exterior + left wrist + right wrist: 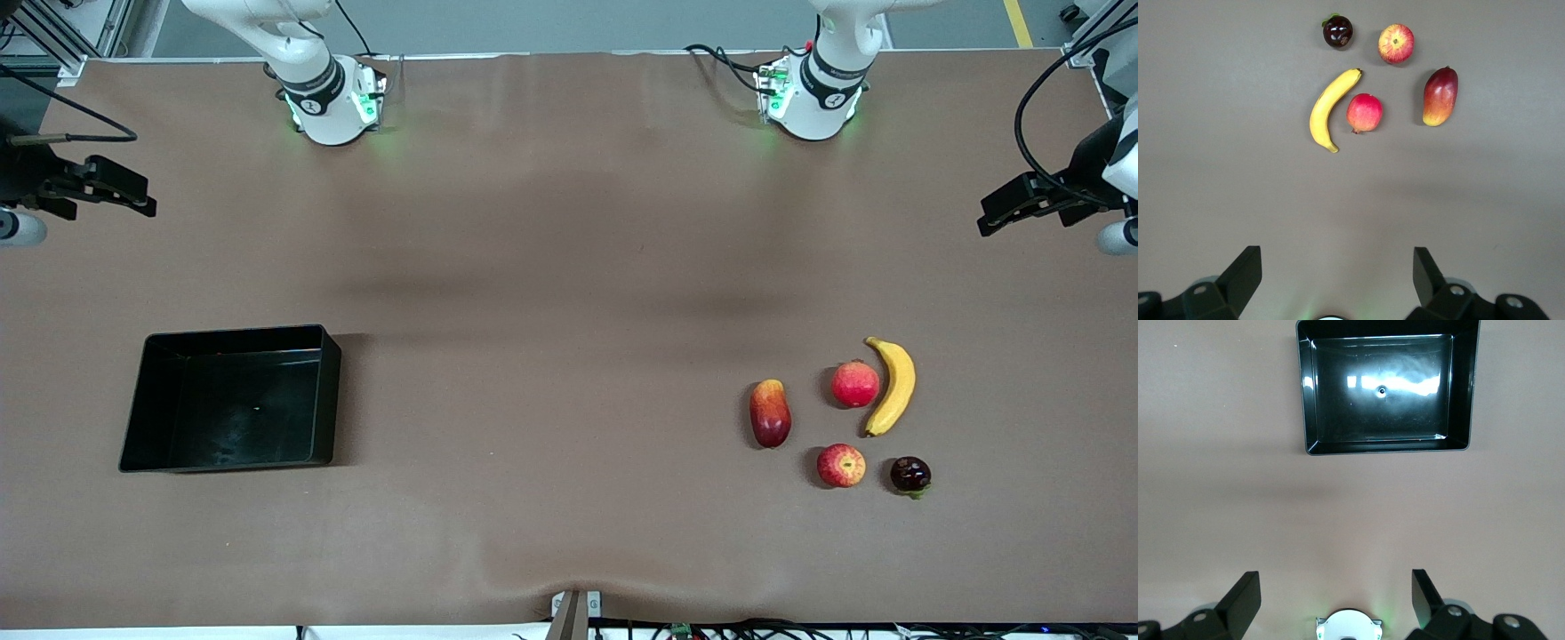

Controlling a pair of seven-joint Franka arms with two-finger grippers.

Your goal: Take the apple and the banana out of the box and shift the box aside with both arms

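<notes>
Box empty, fruit already out — both arms waited high at the table's ends.

The box (233, 398) sat toward the right arm's end; apple (841, 466) and banana (893, 386) lay among other fruit toward the left arm's end — seemingly finished. Left gripper (1331, 277) and right gripper (1331, 597) stood wide, holding nothing.

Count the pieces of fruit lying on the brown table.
5, clustered toward the left arm's end: curved yellow banana, pinkish-red round fruit beside it, red-yellow mango, streaked red apple, dark purple fruit. None hidden.

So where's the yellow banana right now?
The curved yellow banana lies on the brown table toward the left arm's end, right beside the pinkish-red round fruit, outside the glossy black tray.
</notes>
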